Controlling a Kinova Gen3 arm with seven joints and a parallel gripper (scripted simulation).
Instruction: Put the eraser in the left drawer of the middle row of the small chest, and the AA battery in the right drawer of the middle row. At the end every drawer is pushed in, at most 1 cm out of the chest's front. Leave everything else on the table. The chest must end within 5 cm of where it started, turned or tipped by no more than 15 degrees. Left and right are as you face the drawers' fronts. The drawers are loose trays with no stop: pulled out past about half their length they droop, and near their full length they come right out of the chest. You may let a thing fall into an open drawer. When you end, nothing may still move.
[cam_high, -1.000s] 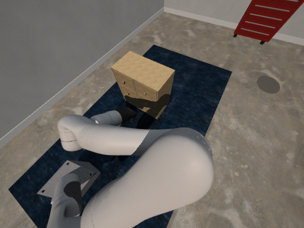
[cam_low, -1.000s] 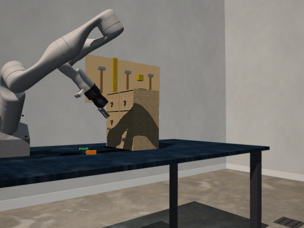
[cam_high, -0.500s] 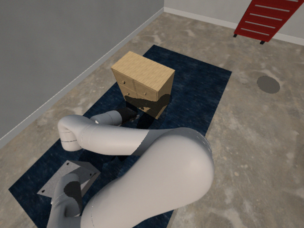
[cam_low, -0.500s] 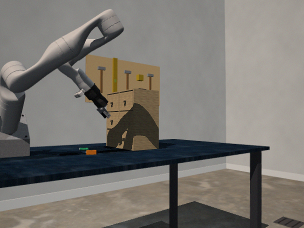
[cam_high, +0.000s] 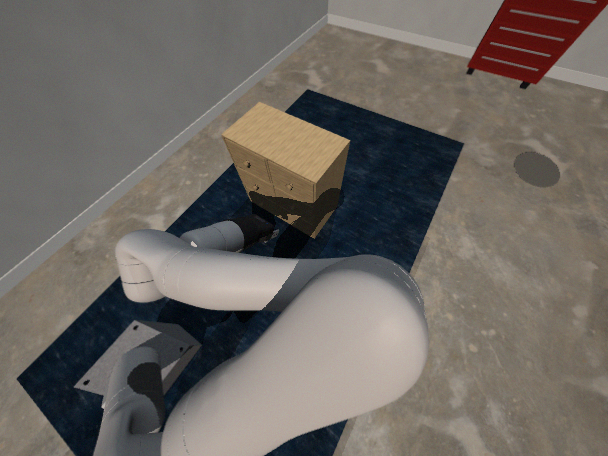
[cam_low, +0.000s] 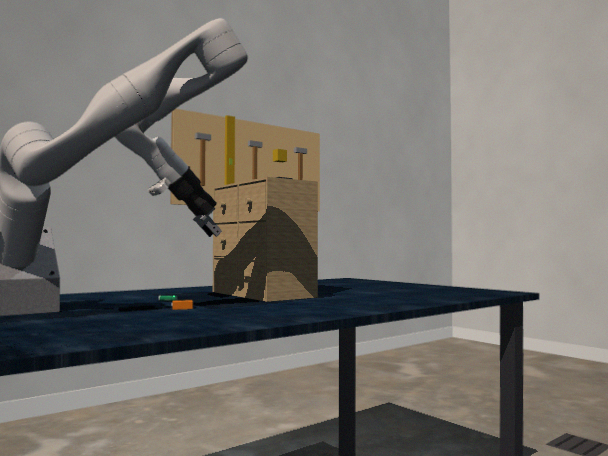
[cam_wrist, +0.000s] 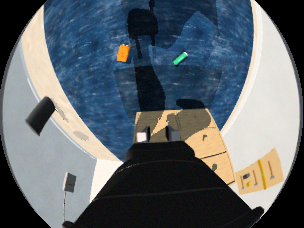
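Observation:
The small wooden chest (cam_high: 287, 142) (cam_low: 292, 195) (cam_wrist: 220, 167) stands upright; the drawers whose fronts I can make out look pushed in. The middle-left drawer's knob (cam_high: 256, 187) (cam_low: 223, 244) is visible; the right side of the middle row lies in shadow. My gripper (cam_low: 214, 229) (cam_wrist: 157, 131) is open and empty, tilted downward just in front of the chest, around middle-row height. Contact with the front cannot be made out. The orange eraser (cam_low: 182, 304) (cam_wrist: 123, 53) and the green AA battery (cam_low: 167, 297) (cam_wrist: 180, 58) lie apart on the table, in front of the chest.
The blue table top (cam_high: 400, 165) (cam_low: 320, 320) carries the chest and the arm's base (cam_high: 107, 362) (cam_low: 30, 295). A tool board (cam_low: 187, 150) (cam_wrist: 278, 175) hangs on the wall behind. A red cabinet (cam_high: 535, 40) stands far off on the floor.

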